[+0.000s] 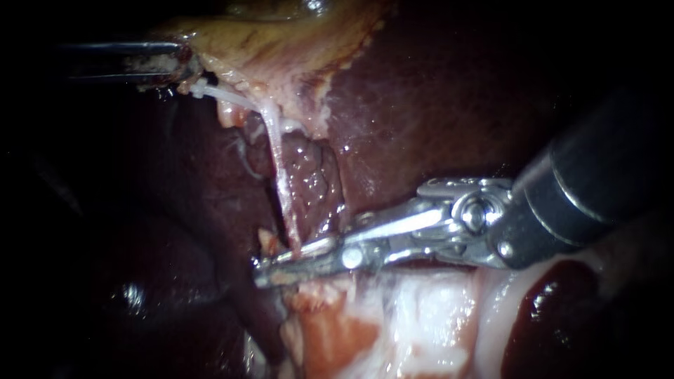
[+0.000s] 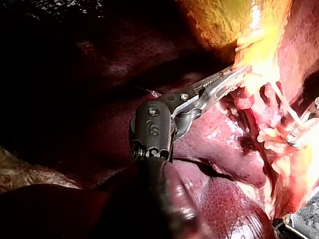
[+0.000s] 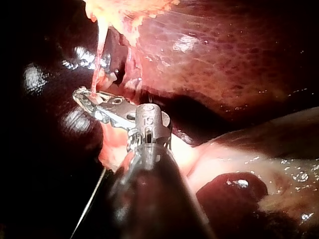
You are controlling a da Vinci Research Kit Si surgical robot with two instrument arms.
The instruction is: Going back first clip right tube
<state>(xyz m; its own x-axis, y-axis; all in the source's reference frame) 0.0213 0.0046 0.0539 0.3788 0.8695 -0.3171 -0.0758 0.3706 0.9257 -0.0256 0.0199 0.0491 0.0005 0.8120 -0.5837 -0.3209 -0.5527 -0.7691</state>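
Observation:
A thin pale tube (image 1: 281, 175) runs taut from the gallbladder's (image 1: 281, 42) lower edge down to the tip of my right instrument (image 1: 282, 267). That instrument's shaft comes in from the right. Its slim jaws stand slightly apart, with the tube's lower end lying between them. In the right wrist view the same tube (image 3: 97, 55) drops onto the right instrument (image 3: 87, 101). I see a white clip at the tube's upper end. My left instrument (image 1: 184, 67) enters from the upper left. It is shut on the gallbladder's frayed edge (image 2: 249, 55) and holds it up, which also shows in the left wrist view (image 2: 235, 75).
Dark red liver (image 1: 435, 98) fills the area behind and around the tube. Pale pink and white tissue (image 1: 421, 316) lies under the right instrument's wrist. A dark rounded clot-like lump (image 1: 554, 309) sits beside it.

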